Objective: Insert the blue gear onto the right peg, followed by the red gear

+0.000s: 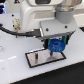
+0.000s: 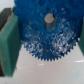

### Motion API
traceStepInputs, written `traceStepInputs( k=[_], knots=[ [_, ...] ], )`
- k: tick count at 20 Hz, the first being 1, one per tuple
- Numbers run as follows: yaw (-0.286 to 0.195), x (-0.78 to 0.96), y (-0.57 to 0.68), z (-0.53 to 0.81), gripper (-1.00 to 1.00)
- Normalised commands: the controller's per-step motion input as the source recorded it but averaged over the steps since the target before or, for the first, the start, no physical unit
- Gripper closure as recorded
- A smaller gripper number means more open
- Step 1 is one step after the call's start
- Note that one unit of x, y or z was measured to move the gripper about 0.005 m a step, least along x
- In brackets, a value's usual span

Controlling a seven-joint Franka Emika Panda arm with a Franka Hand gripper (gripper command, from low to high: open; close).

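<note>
**Exterior view: blue gear held over the plate, alignment at risk**

We see the tool [image 1: 56, 44] clamped on the blue gear [image 1: 56, 46], holding it above the grey plate [image 1: 46, 57] on the white tabletop [image 1: 20, 70], toward the plate's end on the exterior view's right. The wrist view confirms the grip: the green pads [image 2: 8, 42] press against opposite sides of the blue gear [image 2: 48, 35], and its central hole shows plainly.

We can make out the right peg in the exterior view, as a dark stub just below the gear; we cannot make it out for certain in the wrist view. Alignment is our main worry. If the hole is not centred over the peg, we judge the gear would land on the peg's tip or on the plate, and could tilt or jam in the grip. Pressing down while off-centre might shift the plate. Letting go early could leave the gear lying beside the peg. The red gear is not in view.
</note>
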Motion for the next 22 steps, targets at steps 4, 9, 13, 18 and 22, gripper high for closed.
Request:
traceStepInputs(
  k=[4,9,13,18,22],
  knots=[
    [0.0,0.19,-0.09,0.0,1.0],
    [0.0,0.21,-0.11,0.04,1.0],
    [0.0,0.21,-0.11,-0.07,1.0],
    [0.0,0.16,-0.11,-0.08,1.0],
    [0.0,0.09,-0.01,-0.02,1.0]
  ],
)
